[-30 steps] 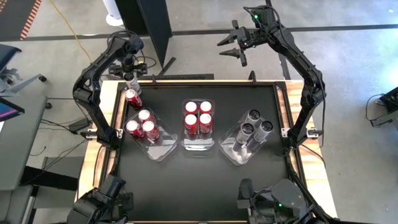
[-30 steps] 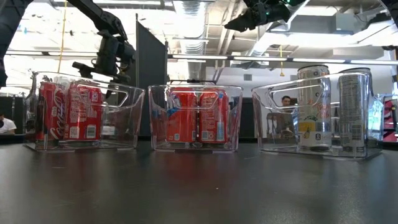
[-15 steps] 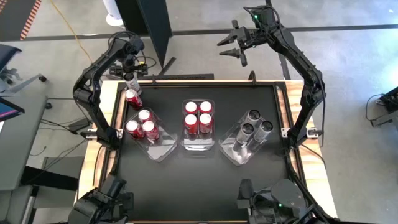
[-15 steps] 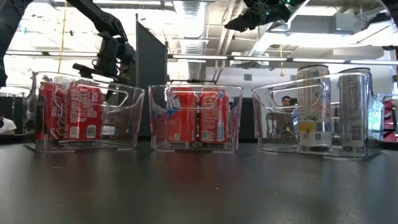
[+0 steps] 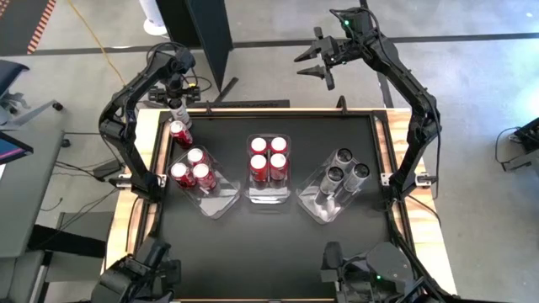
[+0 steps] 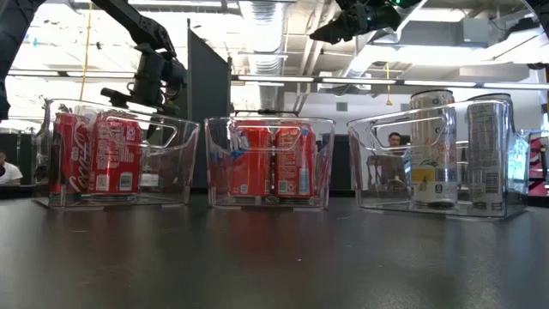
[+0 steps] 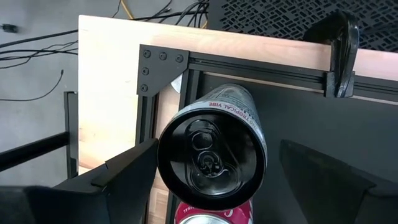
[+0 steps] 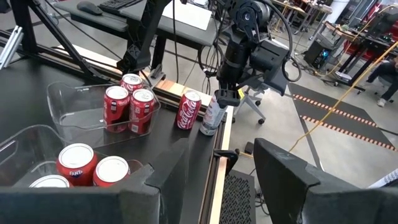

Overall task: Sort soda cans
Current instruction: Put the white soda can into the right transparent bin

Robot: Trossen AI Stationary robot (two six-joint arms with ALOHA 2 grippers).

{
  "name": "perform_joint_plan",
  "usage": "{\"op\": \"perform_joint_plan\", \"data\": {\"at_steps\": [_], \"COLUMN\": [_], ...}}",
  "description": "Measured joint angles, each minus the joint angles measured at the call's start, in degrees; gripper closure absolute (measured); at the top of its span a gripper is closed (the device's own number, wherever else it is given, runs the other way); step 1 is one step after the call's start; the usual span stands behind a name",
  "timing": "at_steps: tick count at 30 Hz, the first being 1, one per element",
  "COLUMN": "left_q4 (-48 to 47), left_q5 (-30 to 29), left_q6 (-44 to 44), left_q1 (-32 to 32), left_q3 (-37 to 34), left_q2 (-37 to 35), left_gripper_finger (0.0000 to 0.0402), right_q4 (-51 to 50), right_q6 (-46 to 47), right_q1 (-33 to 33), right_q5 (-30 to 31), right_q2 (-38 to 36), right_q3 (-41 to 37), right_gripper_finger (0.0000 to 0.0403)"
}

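A silver-grey can (image 5: 178,114) stands upright at the table's far-left corner, with a lone red can (image 5: 181,133) just nearside of it. My left gripper (image 5: 178,103) hovers open over the silver can, its fingers (image 7: 127,171) on either side of the can's dark top (image 7: 210,163). Three red cans (image 5: 194,168) stand in the left clear bin, several red cans (image 5: 269,156) in the middle bin, and three silver cans (image 5: 344,168) in the right bin. My right gripper (image 5: 316,66) hangs open, high beyond the far edge. My left gripper comes at the silver can (image 8: 211,118) from above, pointing down, with one finger on each side of its top end. Whether either finger touches the can I cannot tell. The can stands upright on the table.
The three clear bins (image 5: 221,202) (image 5: 269,195) (image 5: 313,206) sit in a row across the black mat. A black corner bracket (image 7: 161,68) and a clamp (image 7: 339,56) sit on the wooden frame beside the silver can. The near half of the mat is bare.
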Motion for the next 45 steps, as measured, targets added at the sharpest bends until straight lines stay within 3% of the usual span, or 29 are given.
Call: {"op": "perform_joint_plan", "data": {"at_steps": [7, 18, 26, 45], "left_q4": [0.4, 0.1, 4.0, 6.1], "left_q5": [-3.3, -2.3, -1.7, -1.3], "left_q6": [-2.0, -1.4, 4.7, 6.0], "left_q1": [-0.8, -0.8, -1.6, -1.5], "left_q3": [0.0, -0.2, -4.8, -5.7], "left_q2": [0.0, 0.0, 0.1, 0.1], "left_gripper_finger": [0.0072, 0.0072, 0.0072, 0.0075], "right_q4": [0.0, 0.0, 0.0, 0.0], "right_q6": [0.0, 0.0, 0.2, 0.2], "right_q1": [0.0, 0.0, 0.0, 0.0], "right_q5": [0.0, 0.0, 0.0, 0.0], "right_q2": [0.0, 0.0, 0.0, 0.0], "right_q3": [0.0, 0.0, 0.0, 0.0], "right_gripper_finger": [0.0204, 0.0204, 0.0204, 0.0204]}}
